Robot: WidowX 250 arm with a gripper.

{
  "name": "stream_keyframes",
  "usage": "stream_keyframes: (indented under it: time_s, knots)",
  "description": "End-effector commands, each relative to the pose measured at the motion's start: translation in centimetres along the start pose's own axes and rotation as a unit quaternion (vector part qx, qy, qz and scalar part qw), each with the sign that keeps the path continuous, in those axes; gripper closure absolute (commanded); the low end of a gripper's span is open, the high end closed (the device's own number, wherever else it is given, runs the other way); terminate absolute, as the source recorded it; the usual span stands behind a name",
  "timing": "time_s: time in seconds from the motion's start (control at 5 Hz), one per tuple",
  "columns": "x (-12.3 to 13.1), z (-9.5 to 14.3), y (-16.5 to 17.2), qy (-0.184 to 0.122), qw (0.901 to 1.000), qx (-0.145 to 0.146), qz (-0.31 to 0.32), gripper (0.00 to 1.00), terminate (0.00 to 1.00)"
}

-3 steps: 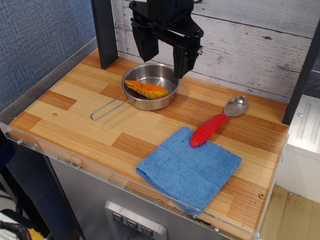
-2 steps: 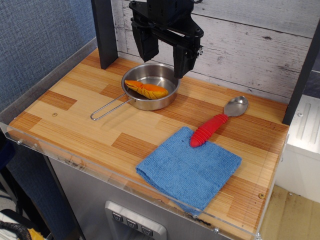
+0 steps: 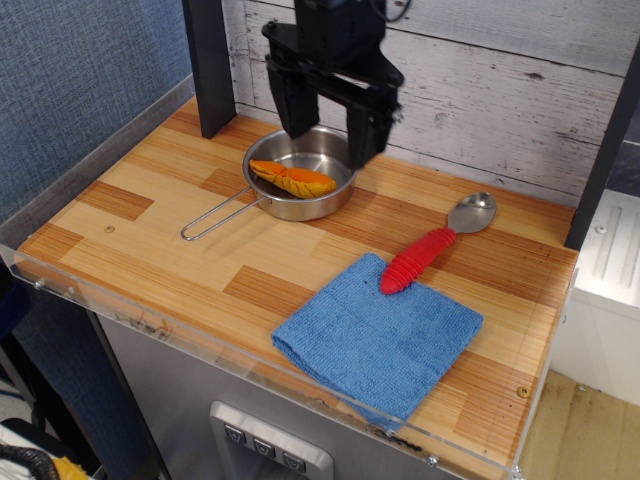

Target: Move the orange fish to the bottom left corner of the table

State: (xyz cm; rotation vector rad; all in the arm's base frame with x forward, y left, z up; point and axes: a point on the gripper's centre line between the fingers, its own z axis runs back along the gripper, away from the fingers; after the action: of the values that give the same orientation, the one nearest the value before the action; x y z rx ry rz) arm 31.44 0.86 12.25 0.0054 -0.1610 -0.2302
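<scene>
The orange fish [image 3: 293, 179] lies inside a small steel pan [image 3: 325, 195] at the back middle of the wooden table [image 3: 170, 250]. My black gripper [image 3: 328, 145] hangs open just above the pan's far side, one finger on each side of it, a little behind and to the right of the fish. It holds nothing. The table's bottom left corner [image 3: 50, 250] is bare wood behind the clear acrylic rim.
The pan's wire handle [image 3: 215, 217] points toward the front left. A spoon with a red ribbed handle [image 3: 420, 258] lies at the right, the handle's end on a blue cloth [image 3: 380, 335] at the front right. A dark post [image 3: 208, 65] stands at the back left.
The gripper has come down and shifted slightly toward the pan, still open. The fish, pan, spoon and cloth have not moved.
</scene>
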Motion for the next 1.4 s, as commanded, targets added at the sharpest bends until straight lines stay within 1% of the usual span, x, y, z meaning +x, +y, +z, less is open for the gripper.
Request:
stream_keyframes:
  time_s: [0.0, 0.2, 0.4, 0.6, 0.8, 1.0, 1.2]
  knots:
    - [0.9, 0.9, 1.4, -0.013, 0.9969, 0.004, 0.078, 0.00, 0.00]
    - [1.1, 0.7, 1.4, 0.000, 0.9791, 0.005, 0.203, 0.00, 0.00]
    - [2.3, 0.2, 0.8, 0.015, 0.9507, -0.038, 0.307, 0.00, 0.00]
    - [2.7, -0.3, 0.7, 0.023, 0.9069, -0.066, 0.416, 0.00, 0.00]
    - [2.7, -1.0, 1.3, 0.005, 0.8579, -0.083, 0.507, 0.00, 0.00]
    - [2.4, -0.9, 2.5, -0.031, 0.8262, -0.068, 0.559, 0.00, 0.00]
    - [2.3, -0.6, 4.1, -0.075, 0.8190, -0.033, 0.568, 0.00, 0.00]
